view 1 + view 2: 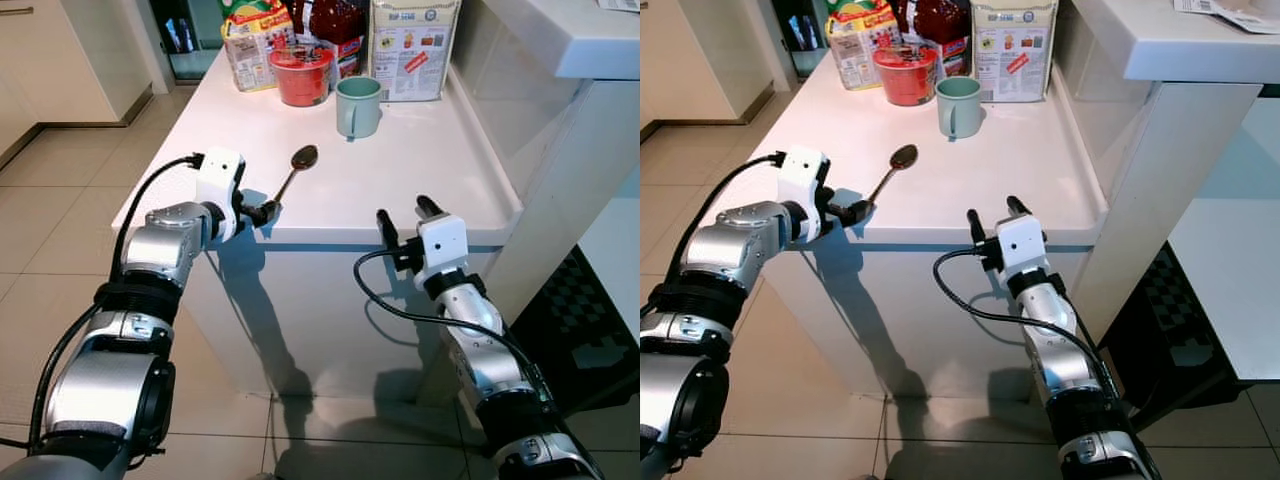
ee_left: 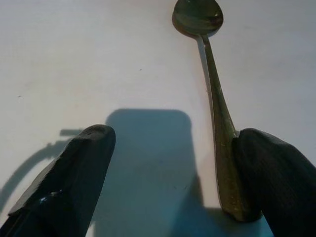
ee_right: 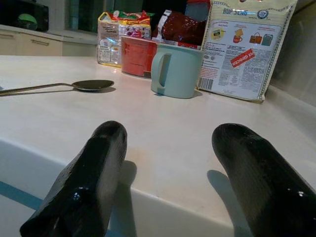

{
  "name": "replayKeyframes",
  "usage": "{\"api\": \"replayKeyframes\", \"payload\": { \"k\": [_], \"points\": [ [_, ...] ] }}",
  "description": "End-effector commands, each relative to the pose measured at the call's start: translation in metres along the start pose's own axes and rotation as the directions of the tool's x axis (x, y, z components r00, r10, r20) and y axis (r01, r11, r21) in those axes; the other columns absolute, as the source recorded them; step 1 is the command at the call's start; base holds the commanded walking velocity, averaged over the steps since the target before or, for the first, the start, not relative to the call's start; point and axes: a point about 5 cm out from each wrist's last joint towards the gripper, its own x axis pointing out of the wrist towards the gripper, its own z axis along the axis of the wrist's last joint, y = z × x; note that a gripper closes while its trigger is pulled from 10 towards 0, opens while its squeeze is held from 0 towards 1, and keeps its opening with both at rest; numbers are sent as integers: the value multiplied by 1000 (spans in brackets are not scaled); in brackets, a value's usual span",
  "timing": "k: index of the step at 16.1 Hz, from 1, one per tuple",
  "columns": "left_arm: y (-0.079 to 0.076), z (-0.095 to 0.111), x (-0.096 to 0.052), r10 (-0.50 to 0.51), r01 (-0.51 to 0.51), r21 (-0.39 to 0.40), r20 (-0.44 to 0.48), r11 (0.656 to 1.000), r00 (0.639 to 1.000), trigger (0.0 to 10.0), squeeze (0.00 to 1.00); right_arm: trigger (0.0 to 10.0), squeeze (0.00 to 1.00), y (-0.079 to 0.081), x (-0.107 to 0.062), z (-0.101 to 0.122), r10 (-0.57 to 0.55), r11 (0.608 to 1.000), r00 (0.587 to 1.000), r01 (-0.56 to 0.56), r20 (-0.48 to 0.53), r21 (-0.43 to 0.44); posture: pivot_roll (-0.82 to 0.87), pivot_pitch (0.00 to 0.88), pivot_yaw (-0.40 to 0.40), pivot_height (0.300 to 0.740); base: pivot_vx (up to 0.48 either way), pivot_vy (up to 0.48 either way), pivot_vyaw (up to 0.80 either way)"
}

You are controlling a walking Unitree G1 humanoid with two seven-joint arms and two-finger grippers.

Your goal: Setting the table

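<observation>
Left gripper (image 1: 262,212) sits at the near left edge of the white table (image 1: 420,170); its fingers are spread, and in the left wrist view one fingertip (image 2: 269,173) touches the end of the spoon handle while the other stands apart from it, so the spoon is not clamped; the spoon (image 1: 296,168) lies flat on the table top, handle end at the near edge by the left gripper, bowl pointing away toward the far end of the table, dark and shiny; further back, near the far end of the table, a red bowl (image 1: 301,74) stands in front of a yellow food packet (image 1: 256,42) and a dark red bag (image 1: 335,20); just beside the red bowl, to its right and slightly nearer, a pale green mug (image 1: 358,106) stands upright, handle facing the near side; behind the mug a large white printed bag (image 1: 413,45) stands upright; right gripper (image 1: 407,216) hovers at the near right edge of the table, fingers apart and holding nothing, pointed across the table toward the mug; a white wall panel (image 1: 560,150) rises at the table's right side.
</observation>
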Motion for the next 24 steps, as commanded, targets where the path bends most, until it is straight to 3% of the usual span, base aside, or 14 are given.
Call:
{"api": "replayKeyframes", "payload": {
  "k": [1,5,10,15,19,24],
  "points": [
    [4,-25,0,34,-36,-10,-141,999,989,10000,0,10000,0,2,0,-2,20,1000,1000,-20,-15,-12,43,63,65,740,0,0,0],
    [3,27,-6,28,-27,36,-14,999,1000,10000,0,10000,0,1,0,-3,15,1000,1000,-16,-19,-14,34,51,71,740,0,0,0],
    [-2,55,-13,19,-22,52,49,998,999,10000,0,10000,0,1,-4,-6,8,1000,1000,-9,-27,-13,25,49,80,740,0,0,0],
    [-2,58,-13,26,-30,64,61,998,998,10000,0,10000,0,3,-4,-8,15,1000,999,-15,-33,-10,36,51,73,740,0,0,0],
    [-1,55,-3,38,-44,81,68,996,997,10000,0,10000,0,5,-2,-6,21,1000,999,-21,-29,-7,31,57,74,740,0,0,0],
    [-8,42,11,2,-4,43,50,999,999,10000,0,10000,0,3,-5,-6,9,1000,1000,-10,-29,-12,14,67,79,740,0,0,0]
  ]
}}
